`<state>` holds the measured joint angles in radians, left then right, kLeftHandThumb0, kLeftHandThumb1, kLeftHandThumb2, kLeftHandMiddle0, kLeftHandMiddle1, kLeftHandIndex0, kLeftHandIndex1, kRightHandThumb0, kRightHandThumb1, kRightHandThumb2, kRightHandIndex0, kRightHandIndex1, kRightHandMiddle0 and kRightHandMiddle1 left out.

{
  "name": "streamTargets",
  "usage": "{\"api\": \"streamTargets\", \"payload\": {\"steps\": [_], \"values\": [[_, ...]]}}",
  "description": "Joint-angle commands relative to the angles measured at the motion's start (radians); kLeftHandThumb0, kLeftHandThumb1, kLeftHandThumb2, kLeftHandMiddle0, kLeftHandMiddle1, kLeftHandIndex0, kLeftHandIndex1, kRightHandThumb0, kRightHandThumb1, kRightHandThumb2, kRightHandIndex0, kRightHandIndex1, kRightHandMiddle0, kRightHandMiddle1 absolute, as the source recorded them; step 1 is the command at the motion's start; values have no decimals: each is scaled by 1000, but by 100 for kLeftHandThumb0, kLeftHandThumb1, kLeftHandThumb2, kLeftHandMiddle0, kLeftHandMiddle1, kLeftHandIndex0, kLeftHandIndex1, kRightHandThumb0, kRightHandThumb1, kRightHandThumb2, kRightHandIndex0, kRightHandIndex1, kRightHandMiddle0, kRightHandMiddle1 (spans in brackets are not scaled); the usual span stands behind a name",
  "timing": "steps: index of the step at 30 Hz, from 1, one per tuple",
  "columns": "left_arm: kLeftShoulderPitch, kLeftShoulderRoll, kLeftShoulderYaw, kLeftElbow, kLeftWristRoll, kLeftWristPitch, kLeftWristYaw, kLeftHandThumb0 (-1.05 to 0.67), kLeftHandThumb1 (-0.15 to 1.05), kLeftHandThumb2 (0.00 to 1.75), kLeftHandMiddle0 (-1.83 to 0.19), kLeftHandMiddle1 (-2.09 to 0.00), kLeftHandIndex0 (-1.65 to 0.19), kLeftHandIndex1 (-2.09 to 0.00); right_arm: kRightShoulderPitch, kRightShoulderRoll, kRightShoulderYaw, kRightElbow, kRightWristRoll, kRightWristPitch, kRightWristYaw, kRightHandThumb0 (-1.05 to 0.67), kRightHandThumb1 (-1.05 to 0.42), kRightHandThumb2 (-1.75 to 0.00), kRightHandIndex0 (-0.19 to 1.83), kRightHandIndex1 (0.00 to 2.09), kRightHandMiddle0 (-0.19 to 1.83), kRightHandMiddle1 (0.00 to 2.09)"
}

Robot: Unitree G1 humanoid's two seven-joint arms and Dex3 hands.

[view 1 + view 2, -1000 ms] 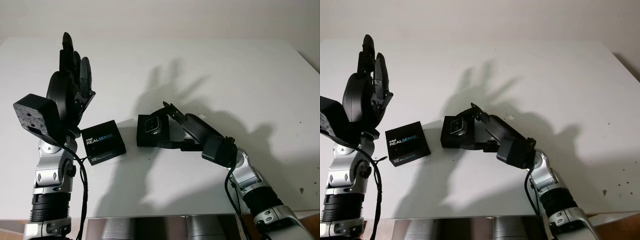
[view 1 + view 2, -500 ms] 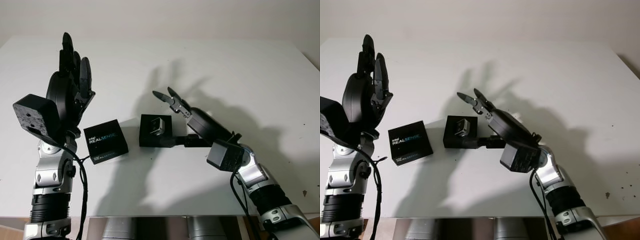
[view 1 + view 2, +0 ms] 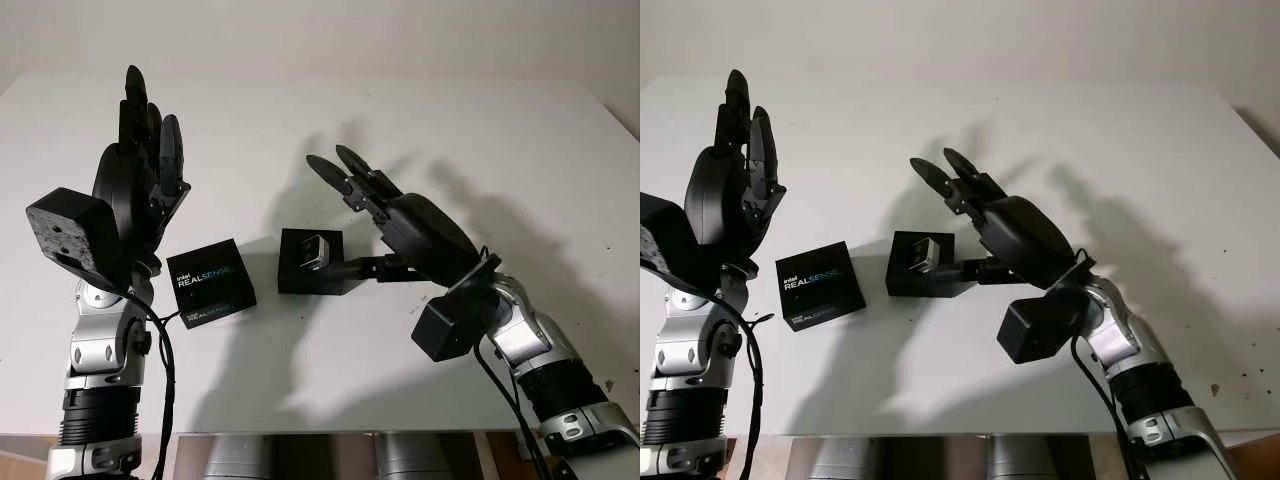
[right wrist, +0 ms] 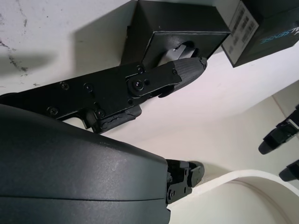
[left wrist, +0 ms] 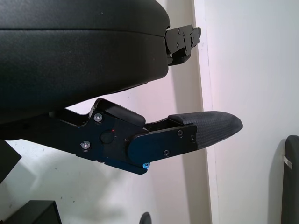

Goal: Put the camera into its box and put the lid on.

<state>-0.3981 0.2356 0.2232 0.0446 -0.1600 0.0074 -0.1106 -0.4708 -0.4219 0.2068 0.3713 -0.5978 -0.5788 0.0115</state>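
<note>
The camera (image 3: 313, 250) sits inside its open black box (image 3: 309, 263), tilted a little, its silver face up, near the middle of the white desk (image 3: 480, 140). The lid (image 3: 210, 283), black with the Intel RealSense lettering on top, lies flat on the desk just beside the box on my left side, apart from it and not on the box.

My right hand (image 3: 395, 215) is open and holds nothing. It hangs above the desk just to the right of the box, two of its fingers (image 3: 335, 172) reaching up and forward past the box's far edge, while a third one (image 4: 180, 70) stretches low toward the box's near right corner, its tip over the box, close to the camera; I cannot tell whether it touches.

My left hand (image 3: 140, 180) is open too, raised upright over the left part of the desk, above and behind the lid, well clear of it.
</note>
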Motion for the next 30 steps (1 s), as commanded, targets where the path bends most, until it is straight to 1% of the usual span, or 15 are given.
{"api": "streamTargets", "payload": {"steps": [1,4,8,9,11,12,13,16,19,26,30], "values": [[5,13,2,-19,3,3,-4,-76,105,61,19,0,19,0,8,5,6,-62,-10,54,17,-67,-102,-5,21,13,26,19],[6,17,1,-20,4,5,-6,-76,105,61,19,0,19,0,19,11,16,-149,-17,154,65,-70,-100,-5,21,11,33,22],[0,13,2,-18,3,10,-3,-75,105,61,19,0,19,0,-6,-7,28,-274,-58,268,154,-75,-100,-5,24,11,41,27],[-1,13,2,-17,4,10,-2,-75,105,61,19,0,19,0,-19,-13,27,-303,-64,293,183,-76,-100,-5,25,10,39,32],[-1,12,-1,-16,9,10,1,-75,105,61,19,0,19,0,-45,-23,25,-350,-72,334,234,-77,-100,-5,27,7,21,64],[-2,11,-2,-15,10,9,3,-75,105,61,19,0,19,0,-58,-26,25,-368,-73,353,258,-77,-100,-5,27,6,15,72],[-3,10,-2,-14,11,8,5,-74,105,62,19,0,19,0,-71,-30,25,-390,-74,379,291,-77,-100,-5,26,6,11,71],[-6,8,-6,-15,13,7,9,-75,105,61,19,0,19,0,-102,-41,37,-431,-85,423,358,-79,-99,-5,26,6,20,38],[-10,6,-9,-19,10,7,6,-76,105,61,19,0,19,0,-106,-46,49,-447,-103,431,372,-81,-98,-5,28,6,28,28],[-17,2,-14,-16,6,4,3,-75,105,60,19,0,19,0,-85,-59,67,-496,-158,453,394,-82,-96,-5,30,7,39,25],[-21,0,-17,-10,9,-3,4,-74,105,61,19,0,19,0,-79,-69,88,-516,-222,470,405,-86,-98,-6,28,5,40,23]]}}
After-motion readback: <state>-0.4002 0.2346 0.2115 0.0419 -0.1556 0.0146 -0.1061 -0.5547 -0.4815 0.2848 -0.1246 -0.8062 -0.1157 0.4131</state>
